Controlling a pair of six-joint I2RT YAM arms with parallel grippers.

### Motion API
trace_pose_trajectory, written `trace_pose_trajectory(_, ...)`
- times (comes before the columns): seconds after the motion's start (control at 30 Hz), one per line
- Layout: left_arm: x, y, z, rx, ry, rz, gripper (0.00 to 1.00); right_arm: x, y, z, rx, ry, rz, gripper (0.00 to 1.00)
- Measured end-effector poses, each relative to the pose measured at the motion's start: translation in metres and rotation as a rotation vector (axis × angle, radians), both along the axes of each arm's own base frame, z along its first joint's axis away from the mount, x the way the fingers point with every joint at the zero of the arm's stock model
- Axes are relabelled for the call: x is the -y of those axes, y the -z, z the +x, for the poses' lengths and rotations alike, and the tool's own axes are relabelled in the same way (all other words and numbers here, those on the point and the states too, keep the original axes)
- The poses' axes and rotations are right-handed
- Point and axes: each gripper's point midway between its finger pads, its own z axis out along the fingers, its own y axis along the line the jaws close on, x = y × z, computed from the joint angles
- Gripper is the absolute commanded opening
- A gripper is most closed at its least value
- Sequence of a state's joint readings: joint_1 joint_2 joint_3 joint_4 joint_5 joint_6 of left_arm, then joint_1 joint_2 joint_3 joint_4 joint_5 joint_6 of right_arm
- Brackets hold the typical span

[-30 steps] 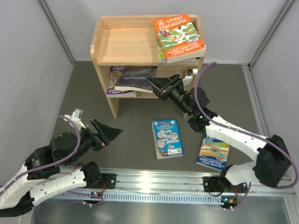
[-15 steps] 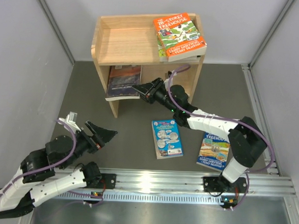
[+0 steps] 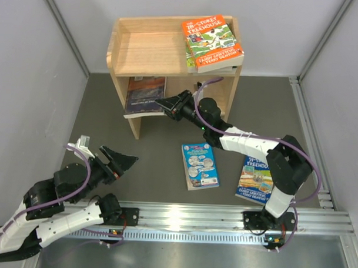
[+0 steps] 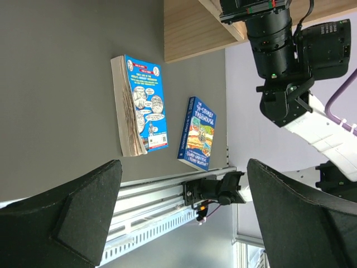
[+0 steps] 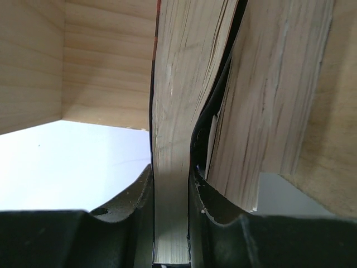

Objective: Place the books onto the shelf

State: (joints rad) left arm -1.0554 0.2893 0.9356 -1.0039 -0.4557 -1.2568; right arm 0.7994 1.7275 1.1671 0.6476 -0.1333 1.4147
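The light-wood shelf (image 3: 151, 53) stands at the back. A stack of books topped by a green-and-orange one (image 3: 213, 43) lies on the right of its top. My right gripper (image 3: 168, 105) is shut on a dark book (image 3: 145, 94) that lies in the lower tier's left half. In the right wrist view, the book's page edge (image 5: 173, 139) is pinched between the gripper (image 5: 172, 178) jaws, close to a shelf panel (image 5: 279, 84). Two blue books (image 3: 199, 165) (image 3: 257, 179) lie on the table. My left gripper (image 3: 116, 161) (image 4: 184, 184) hangs open and empty at the near left.
A metal rail (image 3: 182, 219) runs along the near edge. Grey walls close in on the left, back and right. The right arm (image 3: 255, 145) stretches over the mat between the shelf and the two blue books (image 4: 142, 103) (image 4: 198, 133).
My right gripper has carried the dark book left and down in the lower tier. The left arm drew back slightly toward the near left, still open.
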Motion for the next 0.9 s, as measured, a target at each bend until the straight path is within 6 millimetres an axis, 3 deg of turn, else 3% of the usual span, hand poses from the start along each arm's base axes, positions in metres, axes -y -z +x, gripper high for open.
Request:
trace_pose_trajectory(0.37, -0.001, 0.000, 0.001, 0.000, -0.010, -0.002, 0.99, 0.013, 0.007, 0.021, -0.024, 0.032, 0.000, 0.00)
trace_pose_trajectory(0.6, 0.000, 0.002, 0.002, -0.005, -0.012, 0.001, 0.99, 0.010, 0.004, 0.041, -0.027, 0.051, 0.012, 0.00)
trace_pose_trajectory(0.83, 0.004, 0.005, 0.005, -0.012, -0.015, 0.017, 0.99, 0.003, 0.007, 0.040, -0.042, 0.025, 0.021, 0.00)
trace_pose_trajectory(0.87, 0.004, 0.005, 0.005, -0.014, -0.016, 0.020, 0.99, 0.002, 0.007, 0.038, -0.044, 0.017, 0.022, 0.02)
trace_pose_trajectory(0.9, 0.005, 0.006, 0.006, -0.015, -0.016, 0.023, 0.99, 0.002, 0.008, 0.036, -0.046, 0.009, 0.022, 0.12)
